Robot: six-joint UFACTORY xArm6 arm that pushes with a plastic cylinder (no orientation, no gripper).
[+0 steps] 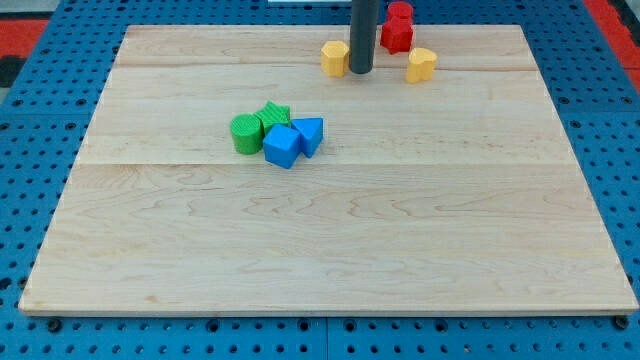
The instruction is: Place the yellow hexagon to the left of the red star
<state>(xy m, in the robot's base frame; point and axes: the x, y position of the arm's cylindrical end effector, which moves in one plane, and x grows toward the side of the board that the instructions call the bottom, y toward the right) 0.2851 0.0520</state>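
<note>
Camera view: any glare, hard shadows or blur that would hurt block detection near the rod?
Camera view: lighting is even and soft, no glare on the wooden board; shadows under the blocks are faint. The yellow hexagon and red star look sharp; the rod stands just left of the star. My tip sits just to the right of the hexagon. The view's top edge cuts off the rod.

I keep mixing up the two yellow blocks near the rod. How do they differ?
The yellow hexagon sits at the view's left of my tip, right beside it; the other yellow block lies at the view's right, apart from the tip. The hexagon has flat facets; the other looks rounded, perhaps heart-shaped. Both are yellow, similar in size, and below the red block.
</note>
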